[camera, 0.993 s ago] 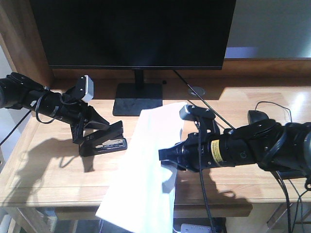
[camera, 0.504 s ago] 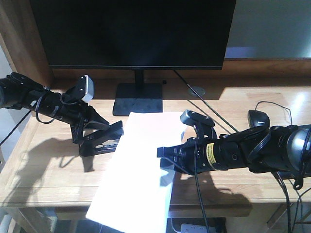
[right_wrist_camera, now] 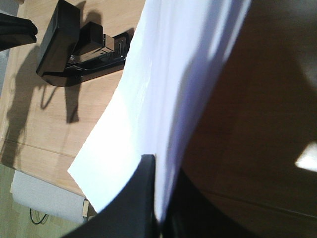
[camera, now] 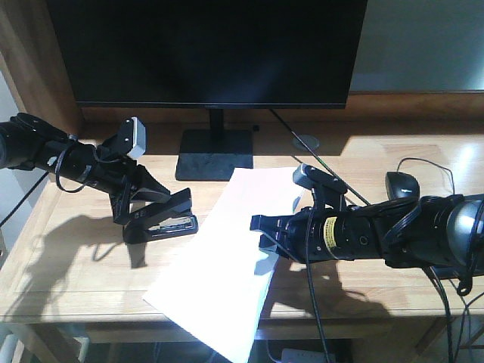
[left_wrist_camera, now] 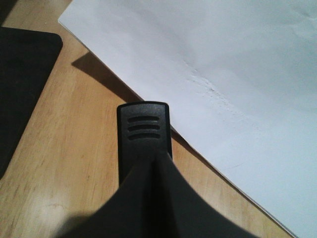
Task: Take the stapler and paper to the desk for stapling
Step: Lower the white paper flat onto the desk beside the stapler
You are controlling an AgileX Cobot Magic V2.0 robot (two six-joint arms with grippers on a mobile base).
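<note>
Desk scene: we see the left gripper (camera: 144,203) clamped on the rear of the stapler (camera: 168,221), its fingers closed against the black body. The stapler's base rests on the desk (camera: 68,257), left of the monitor stand (camera: 214,153), nose toward the paper (camera: 219,265). The right gripper (camera: 261,229) pinches the sheet's right edge, fingers (right_wrist_camera: 143,198) pressed together on it, and that side is raised off the wood. The paper lies slantwise between the arms, far corner near the stand and near corner hanging past the desk's front edge. Its left edge is just beside the stapler's nose, not touching. We note a mouse (camera: 401,183) behind the right arm.
</note>
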